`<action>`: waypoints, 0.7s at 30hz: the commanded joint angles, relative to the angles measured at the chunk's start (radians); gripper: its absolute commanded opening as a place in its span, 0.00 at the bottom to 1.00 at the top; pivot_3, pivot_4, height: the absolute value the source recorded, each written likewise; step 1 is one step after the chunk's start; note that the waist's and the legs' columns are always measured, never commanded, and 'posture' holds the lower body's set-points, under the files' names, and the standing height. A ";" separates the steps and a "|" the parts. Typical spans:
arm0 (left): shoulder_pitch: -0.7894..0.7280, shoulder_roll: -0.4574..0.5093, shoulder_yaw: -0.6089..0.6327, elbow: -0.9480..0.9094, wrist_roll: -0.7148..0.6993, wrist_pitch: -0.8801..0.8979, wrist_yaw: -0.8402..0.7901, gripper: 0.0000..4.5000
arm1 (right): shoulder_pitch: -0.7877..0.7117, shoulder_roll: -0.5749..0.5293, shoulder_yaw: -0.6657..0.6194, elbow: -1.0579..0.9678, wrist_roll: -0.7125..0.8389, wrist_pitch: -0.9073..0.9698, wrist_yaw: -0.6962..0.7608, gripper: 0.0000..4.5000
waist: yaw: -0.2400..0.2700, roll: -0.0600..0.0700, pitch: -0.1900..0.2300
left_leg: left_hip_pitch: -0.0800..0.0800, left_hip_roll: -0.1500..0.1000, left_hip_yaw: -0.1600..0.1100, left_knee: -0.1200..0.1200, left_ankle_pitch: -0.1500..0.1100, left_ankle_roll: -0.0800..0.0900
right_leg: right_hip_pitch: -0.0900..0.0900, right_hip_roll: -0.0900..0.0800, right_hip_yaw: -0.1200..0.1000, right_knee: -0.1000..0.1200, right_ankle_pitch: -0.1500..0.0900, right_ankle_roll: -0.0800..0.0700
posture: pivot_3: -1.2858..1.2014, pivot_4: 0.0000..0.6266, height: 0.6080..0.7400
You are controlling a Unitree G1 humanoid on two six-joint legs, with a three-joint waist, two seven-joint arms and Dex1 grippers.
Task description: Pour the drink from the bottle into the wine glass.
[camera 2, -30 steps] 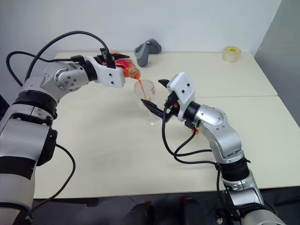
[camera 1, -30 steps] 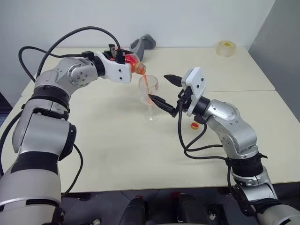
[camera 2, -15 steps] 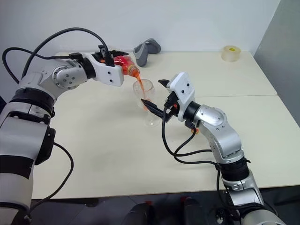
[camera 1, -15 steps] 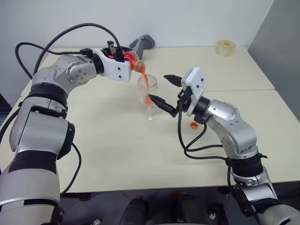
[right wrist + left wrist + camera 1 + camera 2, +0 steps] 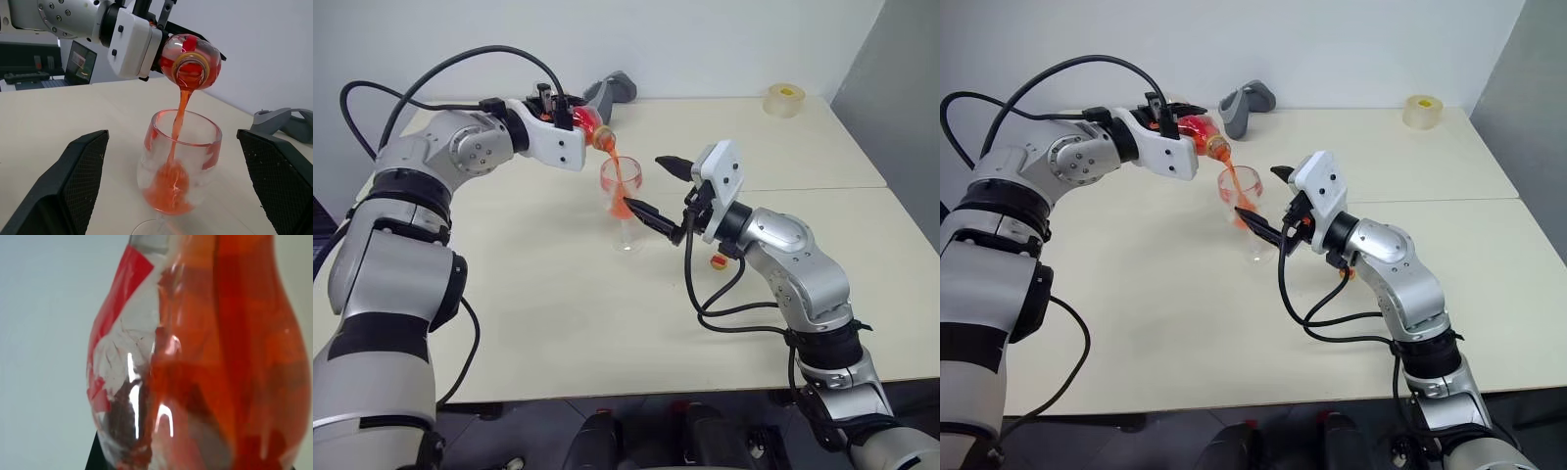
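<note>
One table, two arms over it. The left gripper is clenched on the one bottle, tipped over with its open mouth just above the glass. One thin red stream of drink runs from that mouth down into the bowl and pools at the bottom. There is one glass, upright on the table, near the middle.

To its right, the right gripper stands wide and grasps nothing: two black fingers, one on either side of the glass, both clear of it.

One small yellow-and-red cap lies on the table under the right arm. At the back there is one grey object, and far right, one roll of tape.
</note>
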 commanded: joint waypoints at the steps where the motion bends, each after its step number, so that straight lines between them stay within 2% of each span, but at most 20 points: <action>1: -0.051 0.028 0.002 -0.002 0.003 -0.003 0.028 0.26 | -0.026 0.001 -0.003 -0.019 0.001 -0.018 0.007 1.00 | 0.000 0.000 0.000 | 0.000 0.000 0.000 0.000 0.000 0.000 | 0.000 0.000 0.000 0.000 0.000 0.000 | 0.52 0.24 1.00; 21: -0.076 0.031 -0.034 0.015 0.040 0.005 0.068 0.26 | -0.022 -0.003 -0.006 -0.020 -0.002 -0.022 0.006 1.00 | 0.000 0.000 0.000 | 0.000 0.000 0.000 0.000 0.000 0.000 | 0.000 0.000 0.000 0.000 0.000 0.000 | 0.52 0.24 1.00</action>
